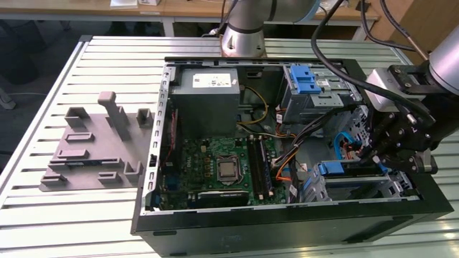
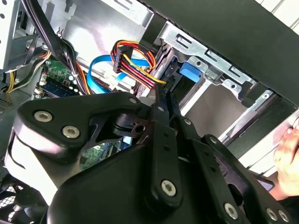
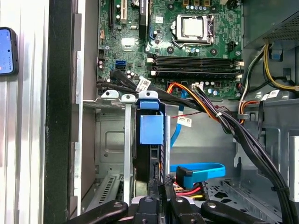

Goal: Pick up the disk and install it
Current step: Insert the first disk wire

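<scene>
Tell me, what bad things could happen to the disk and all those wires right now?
The gripper sits at the disk, which stands edgewise in the metal drive cage. If tilted, its blue bracket might jam on the cage rails. The red, yellow and orange cable bundle runs right beside the fingers, so it could get snagged or pinched. A person's hand is close to the case too.

The gripper point(image 3: 161, 193) sits with its black fingers point(image 3: 153, 186) drawn close together against the rear edge of the disk point(image 3: 149, 158), which stands on edge in a metal drive cage point(image 3: 110, 140). The disk's blue bracket point(image 3: 151, 126) lies straight ahead of the fingertips. Beyond it spreads the motherboard point(image 3: 187, 51). A blue cable point(image 3: 198, 170) curves just beside the fingers, near bundled black wires point(image 3: 233, 126).
</scene>
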Robot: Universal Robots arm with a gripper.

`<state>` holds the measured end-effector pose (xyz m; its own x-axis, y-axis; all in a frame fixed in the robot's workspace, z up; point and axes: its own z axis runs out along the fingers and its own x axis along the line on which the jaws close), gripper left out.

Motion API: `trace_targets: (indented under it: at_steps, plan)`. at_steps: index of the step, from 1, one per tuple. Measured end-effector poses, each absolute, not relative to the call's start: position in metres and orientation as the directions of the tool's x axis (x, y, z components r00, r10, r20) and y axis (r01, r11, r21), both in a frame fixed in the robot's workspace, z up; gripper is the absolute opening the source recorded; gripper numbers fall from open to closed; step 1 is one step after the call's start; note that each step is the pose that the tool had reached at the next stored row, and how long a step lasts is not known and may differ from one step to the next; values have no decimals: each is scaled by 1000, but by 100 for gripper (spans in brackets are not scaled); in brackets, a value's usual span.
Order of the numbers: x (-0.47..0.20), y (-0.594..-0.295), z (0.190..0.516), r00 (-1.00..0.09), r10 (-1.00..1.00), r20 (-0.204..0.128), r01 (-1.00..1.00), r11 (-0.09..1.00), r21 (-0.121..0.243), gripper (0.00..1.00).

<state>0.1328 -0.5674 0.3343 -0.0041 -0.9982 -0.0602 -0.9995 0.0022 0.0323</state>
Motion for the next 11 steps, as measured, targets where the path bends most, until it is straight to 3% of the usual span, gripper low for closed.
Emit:
trace_targets:
  at_steps: [11]
  plan:
    - [133, -568, 331, -4, -998, -60, -999, 2, 32, 16]
